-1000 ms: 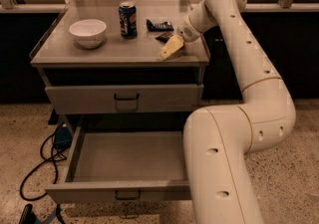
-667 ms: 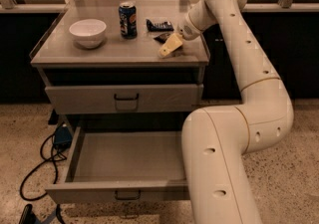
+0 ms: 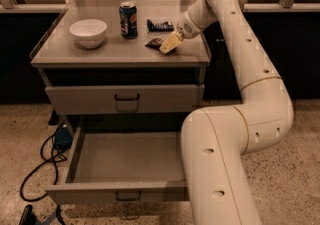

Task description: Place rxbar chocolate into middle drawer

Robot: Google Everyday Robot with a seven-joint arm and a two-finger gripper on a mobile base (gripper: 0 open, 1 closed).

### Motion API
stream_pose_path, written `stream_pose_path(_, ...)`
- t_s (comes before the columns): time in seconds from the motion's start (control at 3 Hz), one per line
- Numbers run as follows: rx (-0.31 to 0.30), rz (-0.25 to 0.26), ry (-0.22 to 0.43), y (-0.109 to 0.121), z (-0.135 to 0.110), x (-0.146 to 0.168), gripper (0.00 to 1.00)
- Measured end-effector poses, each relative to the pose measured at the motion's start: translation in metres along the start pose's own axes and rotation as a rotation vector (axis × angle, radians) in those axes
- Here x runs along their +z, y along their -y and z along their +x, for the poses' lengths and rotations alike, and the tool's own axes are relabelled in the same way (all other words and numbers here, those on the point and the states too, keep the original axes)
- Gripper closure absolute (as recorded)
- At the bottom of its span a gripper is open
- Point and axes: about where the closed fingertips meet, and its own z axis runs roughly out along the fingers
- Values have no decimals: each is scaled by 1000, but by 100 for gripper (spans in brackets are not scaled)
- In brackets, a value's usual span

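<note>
Camera view: gripper (image 3: 169, 45), grip state not discernible, upper centre on the cabinet top, right beside rxbar chocolate (image 3: 154, 43), bar not yet lifted; middle drawer (image 3: 90, 193) stands open lower left; pickup, carry and release outstanding.

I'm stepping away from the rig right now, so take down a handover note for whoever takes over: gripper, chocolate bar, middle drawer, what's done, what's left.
The gripper is low over the grey cabinet top, against the right side of the small, dark, crumpled rxbar chocolate wrapper; whether it has hold of it cannot be told.
The bar lies on the top, in front of the flatter dark packet, right of the blue soda can.
The wide, shallow grey metal middle drawer is pulled open; the bar is not in it.
Done: drawer open.
Left: secure the bar, carry it down, release it in the drawer.
</note>
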Motion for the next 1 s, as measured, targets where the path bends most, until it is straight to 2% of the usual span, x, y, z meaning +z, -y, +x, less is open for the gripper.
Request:
stream_pose_path(0.33, -31, 43, 79, 4, -3, -71, 100)
stream_pose_path(0.67, 34, 4, 46, -3, 53, -101, 100)
stream_pose_path(1.0, 57, -25, 41, -10, 64, -82, 100)
